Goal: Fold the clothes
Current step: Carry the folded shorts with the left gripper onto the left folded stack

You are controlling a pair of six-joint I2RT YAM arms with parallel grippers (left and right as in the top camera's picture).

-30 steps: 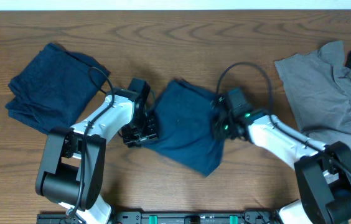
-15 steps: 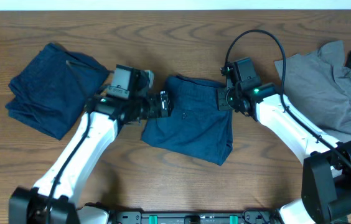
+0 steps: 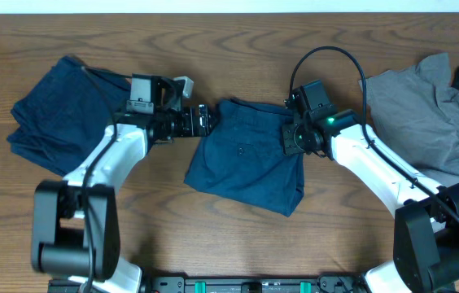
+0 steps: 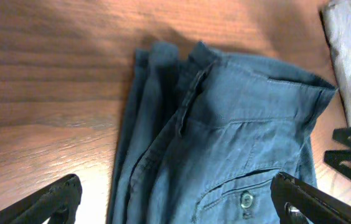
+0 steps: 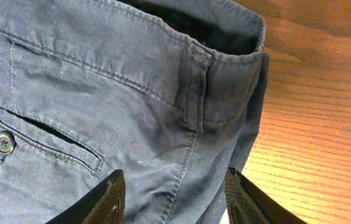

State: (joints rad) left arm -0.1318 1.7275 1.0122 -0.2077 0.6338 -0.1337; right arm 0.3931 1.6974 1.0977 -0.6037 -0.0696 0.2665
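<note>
Over the last second both arms turned the folded pants (image 3: 250, 155) square in the middle of the desk (image 3: 229, 49) and let go. Left gripper (image 3: 203, 122) had backed off, open, just beside the left edge. Right gripper (image 3: 292, 140) sat open over the waistband. This piece looked finished, while the grey shirt (image 3: 429, 114) on the right lay unfolded.

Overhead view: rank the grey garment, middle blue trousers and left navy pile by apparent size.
1. Grey garment, largest, though cut by the frame edge.
2. Middle blue trousers and left navy pile: about alike; the left arm hides part of the pile.
</note>
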